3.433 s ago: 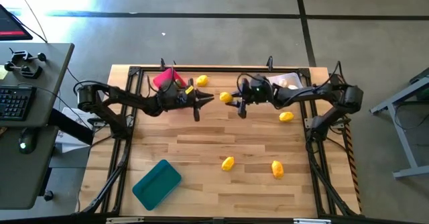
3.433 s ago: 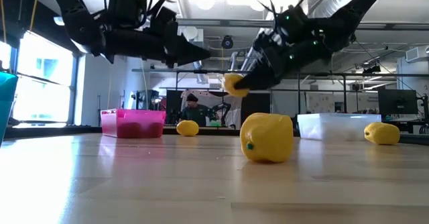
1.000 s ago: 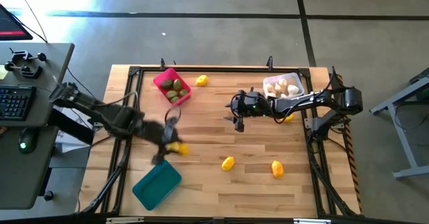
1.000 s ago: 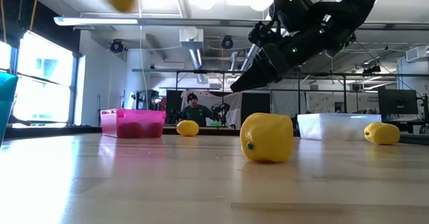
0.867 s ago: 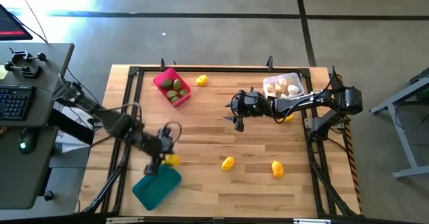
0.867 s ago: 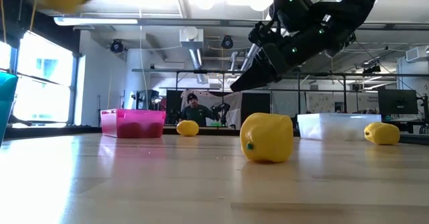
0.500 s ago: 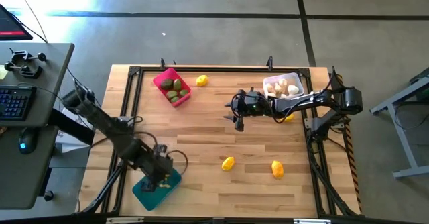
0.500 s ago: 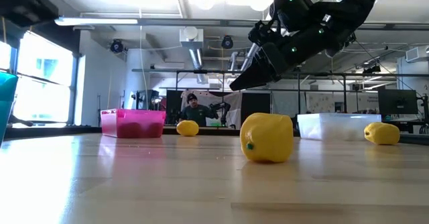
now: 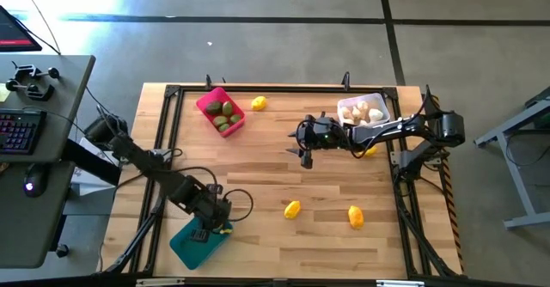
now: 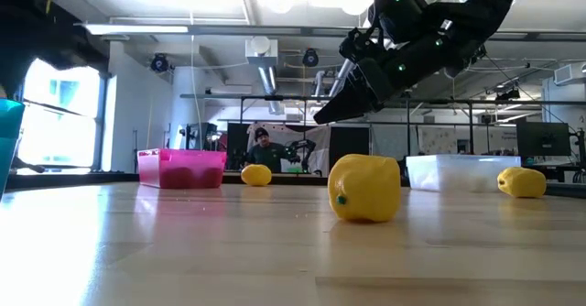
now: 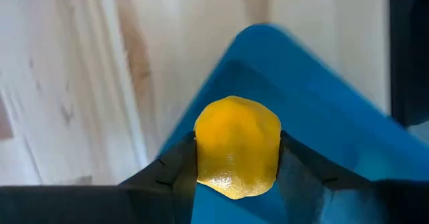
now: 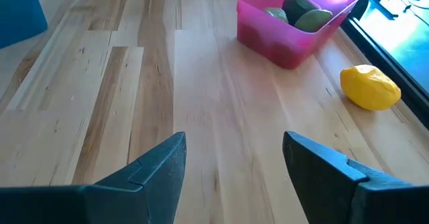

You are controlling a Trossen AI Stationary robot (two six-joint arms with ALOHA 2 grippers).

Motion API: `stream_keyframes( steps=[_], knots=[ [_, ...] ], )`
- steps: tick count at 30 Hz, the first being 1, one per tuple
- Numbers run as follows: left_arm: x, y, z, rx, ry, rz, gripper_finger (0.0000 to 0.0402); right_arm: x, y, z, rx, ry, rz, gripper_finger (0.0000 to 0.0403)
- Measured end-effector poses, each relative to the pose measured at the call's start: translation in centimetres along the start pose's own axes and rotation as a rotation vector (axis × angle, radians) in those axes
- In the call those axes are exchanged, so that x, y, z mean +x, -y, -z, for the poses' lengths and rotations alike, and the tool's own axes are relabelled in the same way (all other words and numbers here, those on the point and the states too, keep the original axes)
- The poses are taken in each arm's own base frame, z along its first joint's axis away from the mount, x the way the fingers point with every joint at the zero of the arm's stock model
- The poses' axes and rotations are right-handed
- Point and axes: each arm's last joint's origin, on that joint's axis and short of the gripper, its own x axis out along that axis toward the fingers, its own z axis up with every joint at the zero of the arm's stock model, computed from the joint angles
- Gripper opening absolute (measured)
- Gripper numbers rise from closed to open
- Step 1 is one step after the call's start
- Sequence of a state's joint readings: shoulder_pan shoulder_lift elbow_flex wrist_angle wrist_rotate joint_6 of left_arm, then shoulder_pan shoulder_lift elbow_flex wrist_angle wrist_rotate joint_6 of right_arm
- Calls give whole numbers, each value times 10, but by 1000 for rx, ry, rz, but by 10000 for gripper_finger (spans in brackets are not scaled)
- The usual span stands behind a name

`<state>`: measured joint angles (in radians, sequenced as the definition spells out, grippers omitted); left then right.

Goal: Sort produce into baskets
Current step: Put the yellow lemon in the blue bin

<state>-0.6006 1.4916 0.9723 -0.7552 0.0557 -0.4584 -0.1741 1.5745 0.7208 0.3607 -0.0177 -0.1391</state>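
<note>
While no writing shows, left pincer [image 9: 216, 224] grips a lemon [image 11: 236, 147] over the teal basket [image 9: 191, 243]; right pincer [image 9: 307, 155] gapes.

My left gripper [image 9: 213, 228] sits lower left in the high view, jaws clamped on a lemon [image 11: 237, 147]. My right gripper [image 9: 305, 152] hovers centre frame, jaws apart.

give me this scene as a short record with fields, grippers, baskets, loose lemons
left gripper: shut on a lemon, over the teal basket
right gripper: open, empty, mid-table
pink basket: green produce
whitish basket: garlic bulbs
loose lemons: four on the table, one by the pink basket
</note>
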Motion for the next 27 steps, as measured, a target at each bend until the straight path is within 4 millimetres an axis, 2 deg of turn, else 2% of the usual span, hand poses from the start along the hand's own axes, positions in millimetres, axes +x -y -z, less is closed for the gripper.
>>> stream_keyframes(
  steps=[6,11,22,27],
  knots=[
    [8,-9,4,-59,-16,-12,185,0,0,2,0,-20,-3,238],
    [8,-11,4,-74,-17,-7,205,0,0,2,-12,-21,-3,238],
    [7,-13,10,-92,-86,-17,209,0,0,2,-19,-23,15,238],
    [-3,-11,7,-31,-87,-30,201,0,0,2,-20,-23,15,238]
  ],
)
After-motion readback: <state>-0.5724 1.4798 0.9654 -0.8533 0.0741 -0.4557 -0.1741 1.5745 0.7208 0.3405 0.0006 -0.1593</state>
